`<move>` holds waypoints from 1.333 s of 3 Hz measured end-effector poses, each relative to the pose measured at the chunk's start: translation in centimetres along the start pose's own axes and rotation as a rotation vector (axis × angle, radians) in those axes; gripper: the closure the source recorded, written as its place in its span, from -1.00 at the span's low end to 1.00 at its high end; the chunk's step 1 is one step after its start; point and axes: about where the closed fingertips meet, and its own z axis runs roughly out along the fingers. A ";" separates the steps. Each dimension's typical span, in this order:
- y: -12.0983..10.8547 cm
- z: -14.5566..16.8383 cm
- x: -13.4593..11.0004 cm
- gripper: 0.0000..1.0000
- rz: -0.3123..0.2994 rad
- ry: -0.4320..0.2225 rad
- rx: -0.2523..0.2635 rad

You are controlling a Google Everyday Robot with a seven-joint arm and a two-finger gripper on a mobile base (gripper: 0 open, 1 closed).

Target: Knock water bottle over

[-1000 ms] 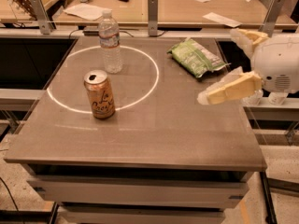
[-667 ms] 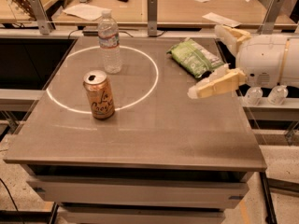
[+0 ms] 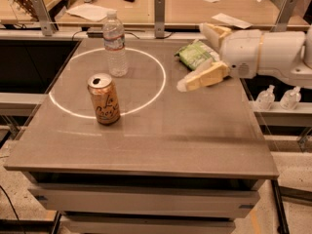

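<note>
The water bottle is clear plastic with a white cap and a white-and-red label. It stands upright at the back left of the grey table, inside a white ring of light. My gripper reaches in from the right over the table's right side, well right of the bottle and apart from it. Its two cream fingers are spread open and hold nothing.
An orange-tan drink can stands upright in front of the bottle, on the ring. A green snack bag lies at the back right, under the gripper. Two small bottles sit on a shelf to the right. A wooden bench with papers lies behind.
My gripper has moved left over the table, closer to the snack bag and the bottle. The bottle and can have not moved.
</note>
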 end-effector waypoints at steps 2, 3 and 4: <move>-0.1 3.8 -0.2 -1.00 0.042 0.050 -0.023; -0.9 5.6 -0.3 -1.00 0.042 0.054 -0.018; -2.1 8.1 -0.2 -1.00 0.041 0.061 -0.030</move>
